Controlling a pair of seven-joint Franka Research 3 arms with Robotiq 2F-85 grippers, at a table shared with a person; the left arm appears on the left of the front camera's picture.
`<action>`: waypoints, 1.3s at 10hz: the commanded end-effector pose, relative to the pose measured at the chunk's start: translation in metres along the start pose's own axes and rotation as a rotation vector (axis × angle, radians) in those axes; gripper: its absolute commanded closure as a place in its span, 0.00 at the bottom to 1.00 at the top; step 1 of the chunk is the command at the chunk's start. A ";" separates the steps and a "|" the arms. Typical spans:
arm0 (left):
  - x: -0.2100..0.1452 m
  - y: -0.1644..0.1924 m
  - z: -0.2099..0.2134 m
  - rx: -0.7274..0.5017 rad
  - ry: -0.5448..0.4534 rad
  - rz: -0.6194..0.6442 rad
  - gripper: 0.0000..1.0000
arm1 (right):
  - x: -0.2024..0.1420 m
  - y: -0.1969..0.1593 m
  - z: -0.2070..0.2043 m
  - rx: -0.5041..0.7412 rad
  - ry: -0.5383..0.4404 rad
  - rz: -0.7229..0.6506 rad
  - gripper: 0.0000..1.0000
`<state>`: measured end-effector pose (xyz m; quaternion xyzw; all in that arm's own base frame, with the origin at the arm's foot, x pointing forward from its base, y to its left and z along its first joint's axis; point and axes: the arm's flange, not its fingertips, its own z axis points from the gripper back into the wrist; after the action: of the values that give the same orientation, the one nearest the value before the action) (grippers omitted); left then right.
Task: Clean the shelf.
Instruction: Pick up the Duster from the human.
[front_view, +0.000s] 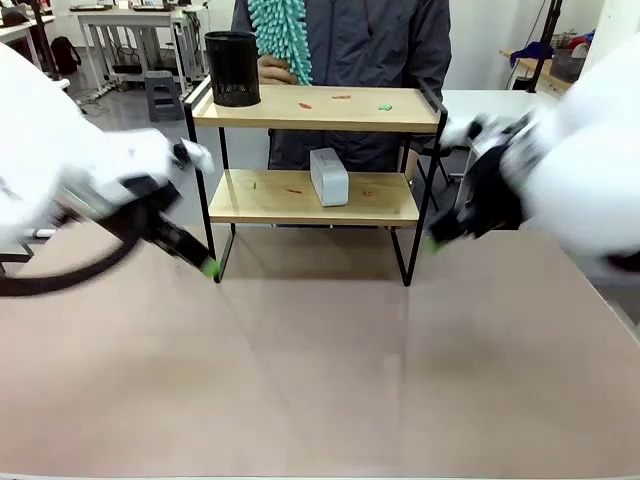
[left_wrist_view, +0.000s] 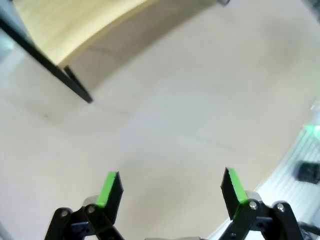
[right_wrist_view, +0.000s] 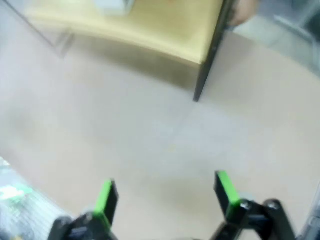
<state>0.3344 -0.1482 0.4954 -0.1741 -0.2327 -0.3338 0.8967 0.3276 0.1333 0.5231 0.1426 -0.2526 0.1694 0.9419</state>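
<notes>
Shelf (front_view: 270, 108), two-tier, far middle of table (front_view: 320, 380); top board: black mesh cup (front_view: 232, 68) at left end, coloured scraps (front_view: 305, 104); lower board: white box (front_view: 329, 176), centre; left end effector (left_wrist_view: 172, 187), right end effector (right_wrist_view: 166, 192): both released, empty, by shelf's front legs.

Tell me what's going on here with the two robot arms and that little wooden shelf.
A person stands behind the shelf, holding a teal duster in one hand. The top board carries a black mesh cup and a few red and green scraps; the lower board has a white box and more scraps. Both robot arms sit low by the shelf's front legs, the left gripper and right gripper open and empty above the table. Nothing has been picked up yet.
</notes>
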 end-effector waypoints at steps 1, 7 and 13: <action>-0.084 0.053 0.118 -0.109 -0.193 0.244 0.00 | -0.060 -0.071 0.145 0.186 -0.242 -0.391 0.00; -0.264 0.215 0.107 -0.428 -0.825 0.838 0.00 | -0.193 -0.240 0.068 0.319 -0.371 -0.983 0.00; -0.251 0.208 0.194 -0.370 -0.696 0.666 0.00 | -0.188 -0.265 0.188 0.452 -0.351 -0.839 0.00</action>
<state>0.2485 0.2172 0.4964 -0.4953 -0.3763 0.0154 0.7828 0.1973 -0.2147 0.5366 0.4541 -0.2746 -0.2072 0.8219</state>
